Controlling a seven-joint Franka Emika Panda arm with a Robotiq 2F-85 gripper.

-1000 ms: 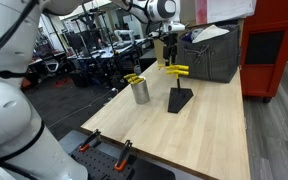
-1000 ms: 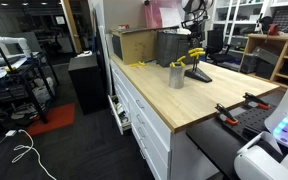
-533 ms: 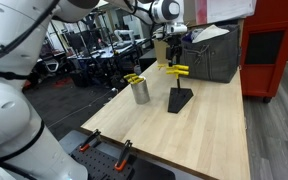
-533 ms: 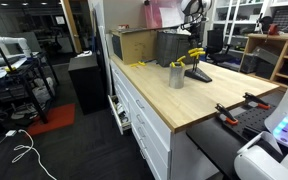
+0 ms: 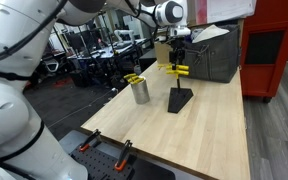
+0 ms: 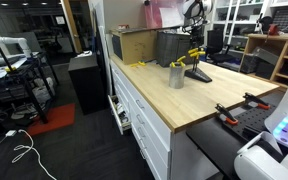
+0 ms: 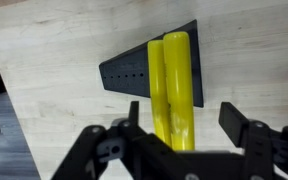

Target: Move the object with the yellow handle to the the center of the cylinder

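Two yellow-handled tools (image 7: 174, 85) stand upright side by side in the black wedge-shaped stand (image 7: 124, 72); they also show in both exterior views (image 5: 176, 69) (image 6: 195, 55). My gripper (image 7: 187, 125) is open just above them, one finger on each side of the handles, not touching. It shows in an exterior view (image 5: 178, 53) right over the stand (image 5: 180, 99). The grey metal cup (image 5: 141, 92) (image 6: 176, 76) stands upright beside the stand, with more yellow-handled tools (image 5: 133, 78) sticking out of it.
The wooden table (image 5: 199, 135) carries a dark grey bin (image 5: 212, 55) at its far end, close behind the stand. Orange-handled clamps (image 5: 121, 153) sit at the near edge. A cardboard box (image 6: 134, 44) stands on the far corner.
My gripper has shifted slightly sideways and settled over the yellow handles on the stand. The tools, stand and cup have not moved.
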